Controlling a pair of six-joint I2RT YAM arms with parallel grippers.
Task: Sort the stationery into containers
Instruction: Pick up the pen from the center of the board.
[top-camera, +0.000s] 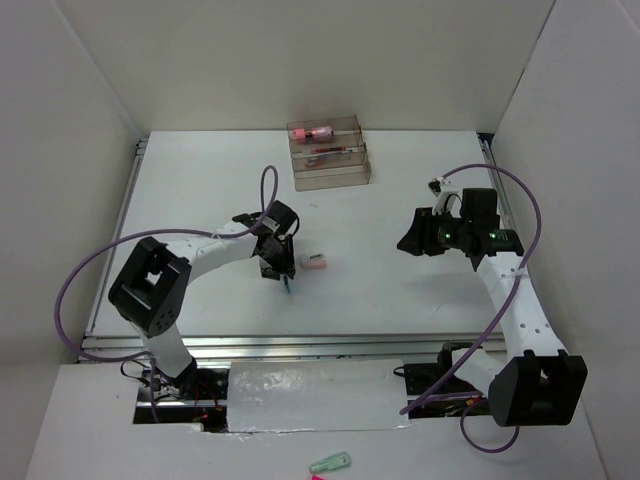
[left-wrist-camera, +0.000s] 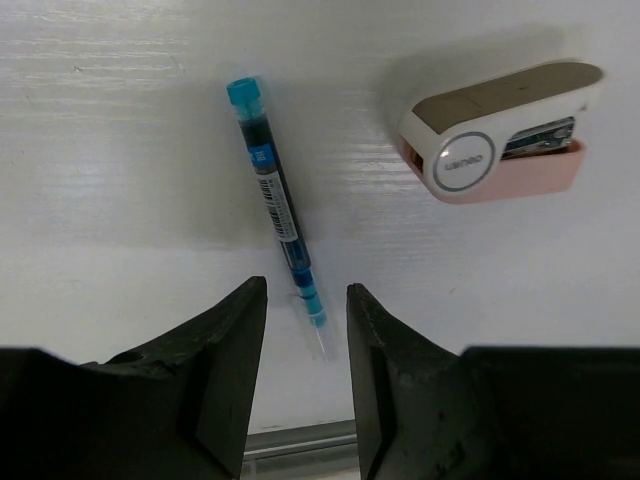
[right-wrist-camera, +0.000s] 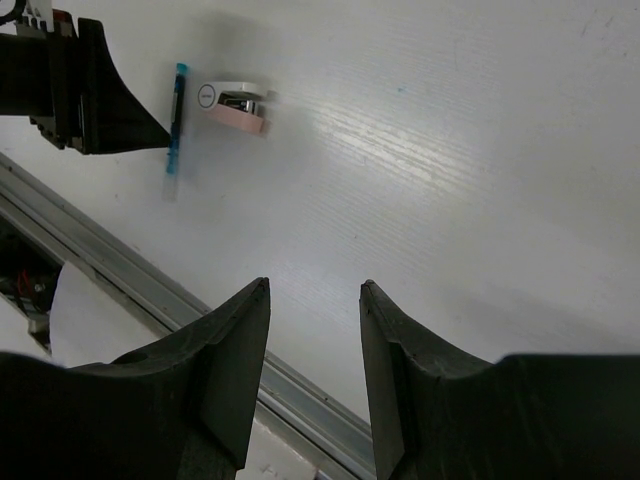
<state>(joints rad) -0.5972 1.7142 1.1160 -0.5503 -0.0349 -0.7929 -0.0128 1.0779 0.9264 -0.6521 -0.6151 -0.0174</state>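
Two items on the bench (top-camera: 400, 290): blue pen (left-wrist-camera: 280, 205) and pink-and-white stapler (left-wrist-camera: 500, 130) just beside it. Spread left fingers (left-wrist-camera: 235, 360) hang over the pen's tip end, lined up to pinch it. Spread right fingers (right-wrist-camera: 225, 370) empty, parked well clear. Far-side organiser (top-camera: 328, 152) holds pink and red pieces.

Pen (left-wrist-camera: 277, 210): blue barrel, cyan cap, white label. Stapler (left-wrist-camera: 500, 130): white above, pink below, tan panel. Table (left-wrist-camera: 110, 130): white, faintly grained. Organiser (top-camera: 332, 180): smoky clear.
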